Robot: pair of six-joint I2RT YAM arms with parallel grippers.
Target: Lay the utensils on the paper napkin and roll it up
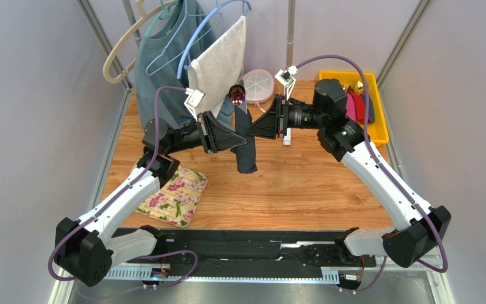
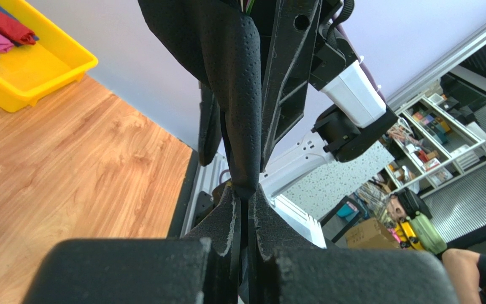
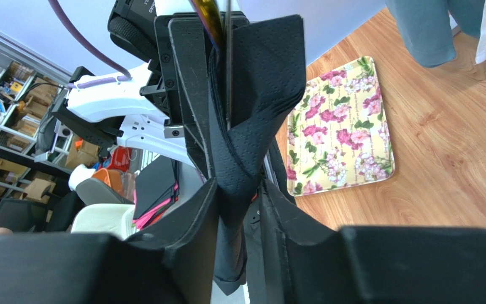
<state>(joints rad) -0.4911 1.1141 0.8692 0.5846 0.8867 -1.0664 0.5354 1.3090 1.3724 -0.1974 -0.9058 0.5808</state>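
Note:
The black paper napkin (image 1: 246,149) is wrapped around the utensils and held upright in the air above the middle of the table. The spoon's iridescent purple bowl (image 1: 237,95) sticks out of its top. My left gripper (image 1: 240,137) is shut on the roll from the left, and my right gripper (image 1: 250,130) is closing on it from the right. In the left wrist view the napkin (image 2: 239,95) rises from the nearly closed gripper (image 2: 245,212). In the right wrist view the napkin (image 3: 255,95) passes between the gripper's (image 3: 242,209) fingers, with a thin utensil handle (image 3: 228,69) showing in its fold.
A floral mat (image 1: 174,196) lies on the wooden table at the near left. A yellow bin (image 1: 378,123) with coloured rolled napkins (image 1: 356,107) stands at the back right. Clothes (image 1: 160,69) and a white towel (image 1: 220,63) hang on hangers at the back, beside a white round holder (image 1: 259,85).

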